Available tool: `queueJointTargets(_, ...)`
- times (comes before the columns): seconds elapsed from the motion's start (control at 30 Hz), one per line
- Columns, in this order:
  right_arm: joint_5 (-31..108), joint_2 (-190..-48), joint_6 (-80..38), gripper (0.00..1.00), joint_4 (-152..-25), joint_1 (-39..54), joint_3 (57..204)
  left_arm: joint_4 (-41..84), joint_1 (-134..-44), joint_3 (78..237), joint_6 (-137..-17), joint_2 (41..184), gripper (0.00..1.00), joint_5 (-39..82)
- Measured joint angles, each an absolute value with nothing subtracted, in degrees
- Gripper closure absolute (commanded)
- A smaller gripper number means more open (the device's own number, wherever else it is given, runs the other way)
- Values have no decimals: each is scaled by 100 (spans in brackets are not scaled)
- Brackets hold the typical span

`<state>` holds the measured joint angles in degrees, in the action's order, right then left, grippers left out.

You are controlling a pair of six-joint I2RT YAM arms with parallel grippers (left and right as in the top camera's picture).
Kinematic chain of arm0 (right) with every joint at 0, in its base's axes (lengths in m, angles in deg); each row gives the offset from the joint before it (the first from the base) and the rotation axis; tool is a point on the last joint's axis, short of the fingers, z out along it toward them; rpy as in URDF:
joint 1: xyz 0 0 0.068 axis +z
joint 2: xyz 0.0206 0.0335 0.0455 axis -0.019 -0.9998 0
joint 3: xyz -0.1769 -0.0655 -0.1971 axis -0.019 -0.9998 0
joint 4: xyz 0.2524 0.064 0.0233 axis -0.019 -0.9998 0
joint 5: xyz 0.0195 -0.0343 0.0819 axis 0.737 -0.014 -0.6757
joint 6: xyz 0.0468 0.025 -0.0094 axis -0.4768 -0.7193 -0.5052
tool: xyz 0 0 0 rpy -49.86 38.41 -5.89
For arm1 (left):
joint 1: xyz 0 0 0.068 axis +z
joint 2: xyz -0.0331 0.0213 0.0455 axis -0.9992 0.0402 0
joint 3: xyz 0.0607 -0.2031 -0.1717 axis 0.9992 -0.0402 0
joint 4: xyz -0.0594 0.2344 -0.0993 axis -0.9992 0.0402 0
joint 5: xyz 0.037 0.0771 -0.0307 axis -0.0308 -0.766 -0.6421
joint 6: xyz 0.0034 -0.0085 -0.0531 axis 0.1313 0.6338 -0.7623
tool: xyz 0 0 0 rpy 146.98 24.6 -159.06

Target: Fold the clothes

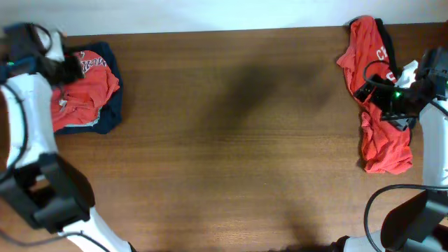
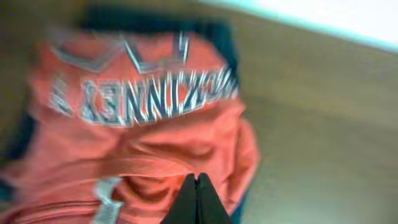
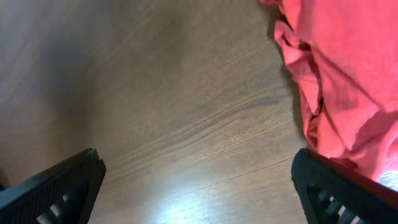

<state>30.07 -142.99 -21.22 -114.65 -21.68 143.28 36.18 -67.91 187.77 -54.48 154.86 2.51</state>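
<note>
I log the left gripper [image 2: 196, 198] clenched tight, nothing between its jaws, over a folded red-orange T-shirt [image 1: 84, 94] lying on a navy garment [image 1: 112, 117] at the table [image 1: 231, 140]'s far-left corner, and the right gripper [image 3: 199, 190] splayed wide, empty, just beside a crumpled red-orange shirt [image 1: 381, 133] at the right edge.

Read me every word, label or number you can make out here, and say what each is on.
"C", perhaps: white letter on the crumpled red-orange cotton T-shirt at the right; the rest is hidden.
Unreadable: two rows of white block lettering on the folded red-orange cotton T-shirt at the left, blurred.
Unreadable: small white tag on that shirt, blurred.
</note>
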Motion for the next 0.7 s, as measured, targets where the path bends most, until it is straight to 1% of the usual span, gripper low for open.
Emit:
queueJointTargets(0.07, 3007, -14299, -2012, 1, -11590, -2168, 14610, 3771, -6793, 18967, -5450, 15156, 99, 268)
queueJointTargets(0.1, 3007, -14301, -1958, 1, -11684, -2168, 14783, 3852, -6793, 19037, -5448, 14994, 96, 275)
queueJointTargets(0.17, 3007, -14299, -1813, 1, -11964, -2168, 15314, 3952, -6793, 19109, -5463, 14688, 80, 295)
queueJointTargets(0.2, 3009, -14295, -1726, 1, -12136, -2168, 15627, 4013, -6793, 19124, -5465, 14544, 71, 299)
queueJointTargets(0.23, 3007, -14290, -1615, 1, -12363, -2168, 15976, 4079, -6793, 19133, -5476, 14400, 57, 314)
queueJointTargets(0.27, 3007, -14275, -1501, 1, -12586, -2168, 16337, 4142, -6793, 19133, -5465, 14262, 41, 347)
queueJointTargets(0.3, 3005, -14238, -1378, 1, -12779, -2168, 16676, 4186, -6793, 19133, -5492, 14148, 15, 378)
queueJointTargets(0.33, 3009, -14172, -1228, 1, -13028, -2168, 17043, 4243, -6793, 19133, -5481, 14015, 1, 439)
queueJointTargets(0.53, 3239, -13672, -675, 1, -14283, -2168, 18623, 4523, -6793, 19133, -5502, 13436, 1, 749)
queueJointTargets(0.63, 3519, -13180, -546, 1, -14722, -2168, 19076, 4761, -6793, 19139, -5505, 13257, 0, 830)
queueJointTargets(0.7, 3602, -12938, -517, 2, -14779, -2168, 19126, 4824, -6795, 19139, -5505, 13243, 1, 848)
